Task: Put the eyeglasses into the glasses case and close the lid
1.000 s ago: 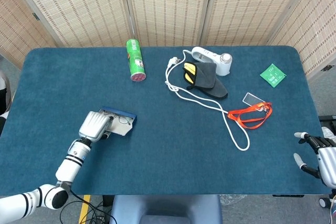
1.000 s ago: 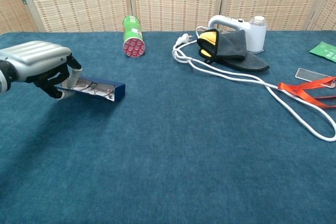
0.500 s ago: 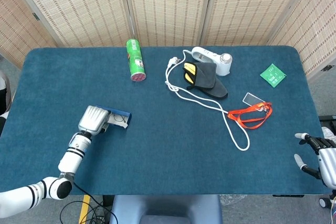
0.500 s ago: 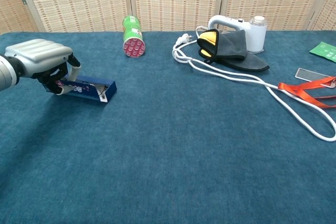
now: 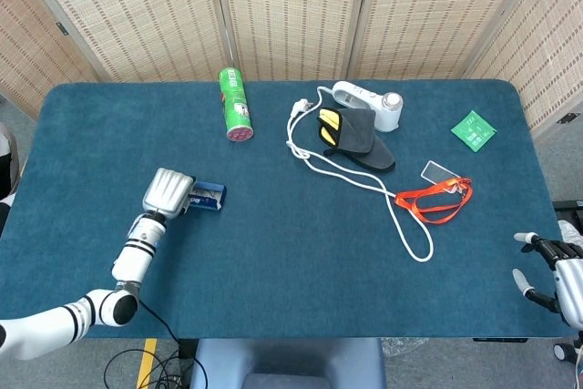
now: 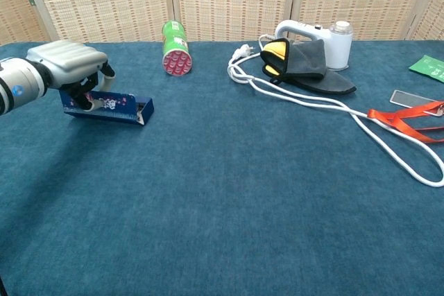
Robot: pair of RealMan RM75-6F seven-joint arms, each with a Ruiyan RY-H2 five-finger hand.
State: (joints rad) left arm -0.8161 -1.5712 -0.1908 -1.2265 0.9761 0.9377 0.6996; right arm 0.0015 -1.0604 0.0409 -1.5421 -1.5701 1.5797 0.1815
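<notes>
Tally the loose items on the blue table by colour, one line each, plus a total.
Blue: 1, glasses case
Green: 2, canister, packet
White: 2, handheld appliance, cable
Dark grey with yellow: 1, cloth pouch
Orange: 1, lanyard
Clear: 1, card holder
Total: 8

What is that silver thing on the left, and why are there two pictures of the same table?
The silver thing is a robot's left hand on the end of a long arm. It rests on top of a blue glasses case, fingers curled over it. The robot has two cameras: one on its head looking down, one on its chest looking across the blue table. So both pictures show the same moment. Its right hand peeks in at the table's right edge, fingers apart, holding nothing. Also lying there: a green can, a white cable, a dark cloth, an orange strap and a green packet.
</notes>
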